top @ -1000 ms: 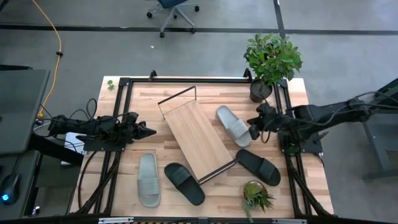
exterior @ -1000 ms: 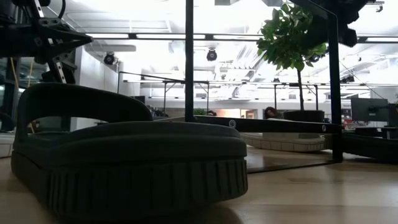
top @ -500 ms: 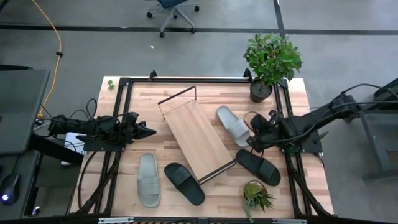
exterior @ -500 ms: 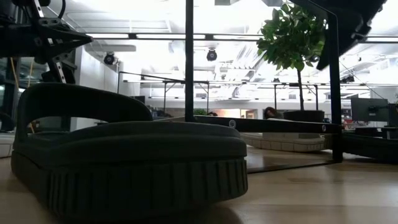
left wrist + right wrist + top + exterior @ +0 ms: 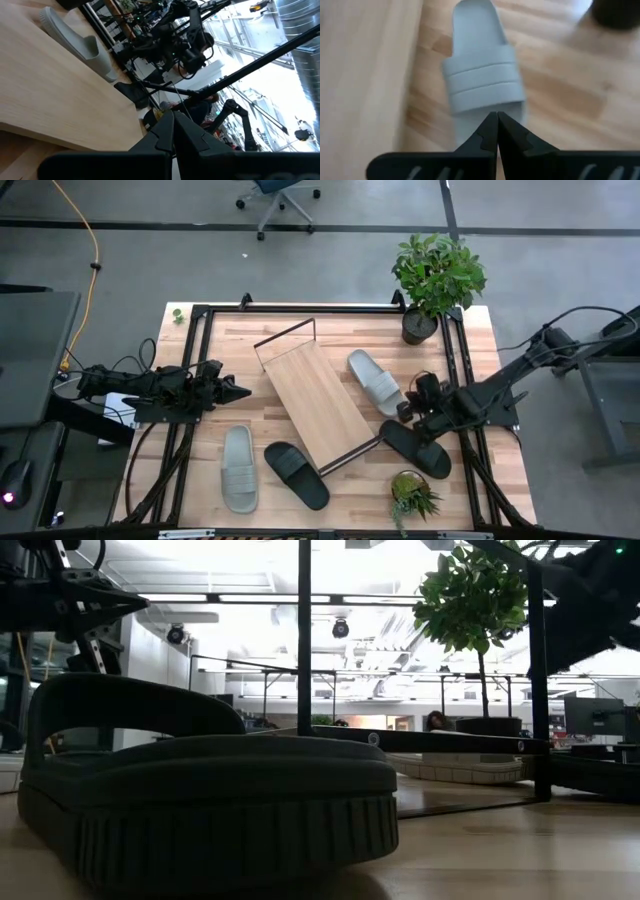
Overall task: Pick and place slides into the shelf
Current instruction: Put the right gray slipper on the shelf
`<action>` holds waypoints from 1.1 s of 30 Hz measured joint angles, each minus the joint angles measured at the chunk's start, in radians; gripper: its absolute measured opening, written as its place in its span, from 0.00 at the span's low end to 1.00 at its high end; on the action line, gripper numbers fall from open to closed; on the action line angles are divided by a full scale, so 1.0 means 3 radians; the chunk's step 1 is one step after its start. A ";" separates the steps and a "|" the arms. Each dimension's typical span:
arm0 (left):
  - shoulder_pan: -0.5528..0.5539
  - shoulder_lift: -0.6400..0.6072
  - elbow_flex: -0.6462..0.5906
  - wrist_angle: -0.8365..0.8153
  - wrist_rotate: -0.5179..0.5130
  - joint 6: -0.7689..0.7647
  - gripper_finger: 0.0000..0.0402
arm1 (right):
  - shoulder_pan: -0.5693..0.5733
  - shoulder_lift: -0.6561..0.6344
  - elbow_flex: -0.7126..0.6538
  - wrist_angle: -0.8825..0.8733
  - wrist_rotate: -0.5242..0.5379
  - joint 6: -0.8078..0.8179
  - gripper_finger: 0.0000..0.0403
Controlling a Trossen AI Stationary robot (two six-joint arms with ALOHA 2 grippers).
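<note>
Coming down toward the table, the right gripper (image 5: pixel 404 411) has stayed by the toe end of a grey slide (image 5: pixel 375 382), fingers pressed together and holding nothing. Its wrist camera looks straight down onto that grey slide (image 5: pixel 482 82), strap facing up, just ahead of the closed fingertips. My guess is this slide is the first pick, but the fingers would have to open before any grasp.

Just beyond the gripper on its far side lies the shelf (image 5: pixel 318 395), a light wooden board set at an angle mid-table with thin black frames at both ends, nothing on it yet. Close on the gripper's other side, under the arm, rests a black slide (image 5: pixel 420 450), near enough to be nudged. A small plant (image 5: pixel 411 495) sits further out by the table edge.

Past the shelf lie a second black slide (image 5: pixel 297 474) and a second grey slide (image 5: pixel 238 469). The left gripper (image 5: pixel 241 391) waits over there, also shut and empty.
</note>
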 joint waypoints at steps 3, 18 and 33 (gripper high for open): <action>0.0000 0.0001 0.0001 -0.0001 0.0001 0.0000 0.00 | 0.0005 0.0000 -0.0114 0.0320 0.0008 0.0299 0.00; 0.0000 0.0001 0.0000 -0.0004 0.0034 0.0001 0.00 | 0.0150 0.0006 -0.0420 0.0692 0.0519 0.1817 0.02; 0.0000 0.0000 0.0000 -0.0023 0.0141 -0.0084 0.00 | 0.0217 0.0011 -0.0857 0.1367 0.0768 0.2059 0.32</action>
